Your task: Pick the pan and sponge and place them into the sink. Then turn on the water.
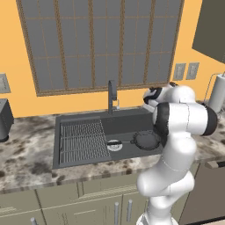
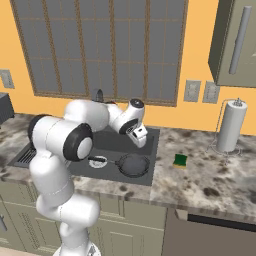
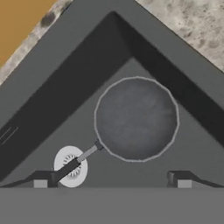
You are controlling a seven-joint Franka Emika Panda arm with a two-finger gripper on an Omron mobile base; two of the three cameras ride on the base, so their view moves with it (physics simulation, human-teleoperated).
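Orange wall and a wide gridded window (image 1: pixel 101 44) back a marbled stone worktop (image 2: pixel 210 180) with a dark grey sink (image 1: pixel 79 118) sunk into it. A faucet (image 1: pixel 112 96) stands at the rear rim, and a ribbed draining grid (image 1: pixel 83 140) covers the basin's left part.

Inside the basin lies the pan (image 2: pixel 133 165), flat on the floor, just beside the round silver drain (image 3: pixel 70 166); in the hand view its long black handle (image 3: pixel 72 165) runs across the drain. That part of the task looks done.

What remains to be fetched is the sponge (image 2: pixel 180 160), yellow with a green top, on the worktop just past the sink's right edge and well short of the paper towel holder (image 2: pixel 231 125). It is probably very light and soft, so it will squash under pressure and needs only a mild pinch. Its texture should give good friction and little risk of slipping. The best hold is likely across the two long sides, from straight above, with the fingers low enough to catch the yellow body, not just the green layer.

The arm is folded forward over the basin, elbow high, wrist bent downward. The end effector (image 3: pixel 111 179) hangs above the pan with its fingers spread wide and nothing between them, looking straight down at the basin's right rear corner. To reach the sponge it would have to swing to the right over the rim.
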